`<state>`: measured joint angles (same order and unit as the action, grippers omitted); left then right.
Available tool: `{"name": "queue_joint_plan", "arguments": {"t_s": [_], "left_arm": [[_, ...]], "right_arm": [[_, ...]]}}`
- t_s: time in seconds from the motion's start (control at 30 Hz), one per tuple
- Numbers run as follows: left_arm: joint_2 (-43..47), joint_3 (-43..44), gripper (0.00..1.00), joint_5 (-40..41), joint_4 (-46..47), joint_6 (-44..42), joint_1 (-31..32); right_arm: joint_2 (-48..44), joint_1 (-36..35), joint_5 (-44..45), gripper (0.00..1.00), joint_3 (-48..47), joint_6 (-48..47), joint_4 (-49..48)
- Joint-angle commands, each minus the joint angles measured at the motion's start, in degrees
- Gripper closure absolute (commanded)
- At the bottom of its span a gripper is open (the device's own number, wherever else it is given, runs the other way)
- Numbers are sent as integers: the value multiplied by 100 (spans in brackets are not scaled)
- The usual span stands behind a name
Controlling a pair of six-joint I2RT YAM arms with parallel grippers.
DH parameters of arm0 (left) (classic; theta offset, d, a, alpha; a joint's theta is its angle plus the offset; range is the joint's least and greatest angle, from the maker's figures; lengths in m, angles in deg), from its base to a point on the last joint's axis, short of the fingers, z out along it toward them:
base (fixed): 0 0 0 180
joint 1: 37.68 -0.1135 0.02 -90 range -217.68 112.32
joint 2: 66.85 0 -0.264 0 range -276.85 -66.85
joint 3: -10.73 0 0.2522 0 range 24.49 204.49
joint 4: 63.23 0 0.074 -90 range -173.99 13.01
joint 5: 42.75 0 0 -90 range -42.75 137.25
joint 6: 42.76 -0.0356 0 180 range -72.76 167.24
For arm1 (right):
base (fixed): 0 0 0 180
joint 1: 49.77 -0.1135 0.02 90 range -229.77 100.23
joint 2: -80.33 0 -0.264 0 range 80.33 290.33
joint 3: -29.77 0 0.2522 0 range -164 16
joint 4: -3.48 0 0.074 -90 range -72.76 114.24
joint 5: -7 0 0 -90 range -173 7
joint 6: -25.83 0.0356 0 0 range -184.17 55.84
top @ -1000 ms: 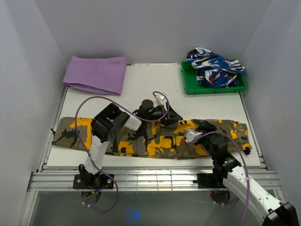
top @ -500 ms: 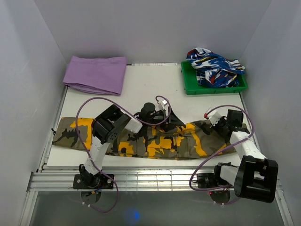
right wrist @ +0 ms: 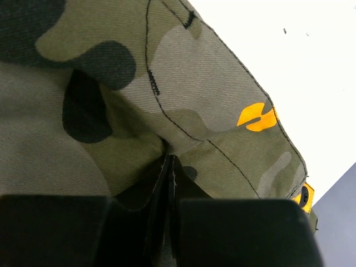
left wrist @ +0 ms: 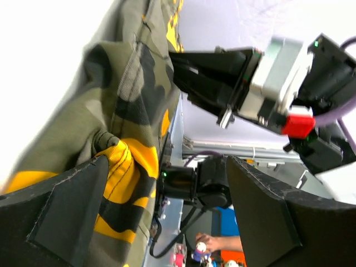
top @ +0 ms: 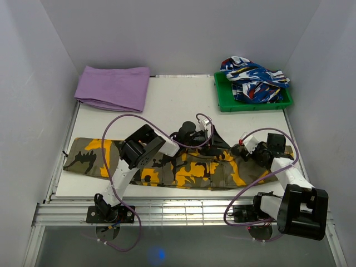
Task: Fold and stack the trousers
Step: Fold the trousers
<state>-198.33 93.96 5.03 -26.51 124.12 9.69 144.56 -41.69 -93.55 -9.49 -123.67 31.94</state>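
The camouflage trousers (top: pixel 183 169) lie stretched across the near half of the white table (top: pixel 172 108), from left to right. My left gripper (top: pixel 216 139) hovers at their far edge near the middle. In the left wrist view it (left wrist: pixel 167 217) stands wide open with nothing between its fingers (left wrist: pixel 67 217), and the trousers (left wrist: pixel 128 111) bunch beside one finger. My right gripper (top: pixel 240 150) is over the right end of the trousers. The right wrist view shows it (right wrist: pixel 169 189) shut on a raised fold of the trousers (right wrist: pixel 167 83).
A folded purple cloth (top: pixel 114 88) lies at the back left. A green tray (top: pixel 222 104) at the back right holds a blue, white and red garment (top: pixel 253 78). The metal rail (top: pixel 183 208) runs along the table's near edge. Walls close in on three sides.
My right arm shifted a little further right over the trousers, lowered and shut on the fabric. My left gripper opened wider and shifted right along the far edge.
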Motion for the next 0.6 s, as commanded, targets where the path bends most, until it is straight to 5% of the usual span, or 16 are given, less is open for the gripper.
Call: {"name": "queue_joint_plan", "arguments": {"t_s": [0.0,0.33,0.57], "left_arm": [[-27,260,2,433,155,-85,-8],[350,217,2,505,33,-419,-527],[1299,-609,7,-93,-1469,-1314,-457]], "right_arm": [[-103,-17,-27,92,299,-158,420],[-683,-17,105,92,792,-632,429],[-429,-8,149,92,599,-510,411]]}}
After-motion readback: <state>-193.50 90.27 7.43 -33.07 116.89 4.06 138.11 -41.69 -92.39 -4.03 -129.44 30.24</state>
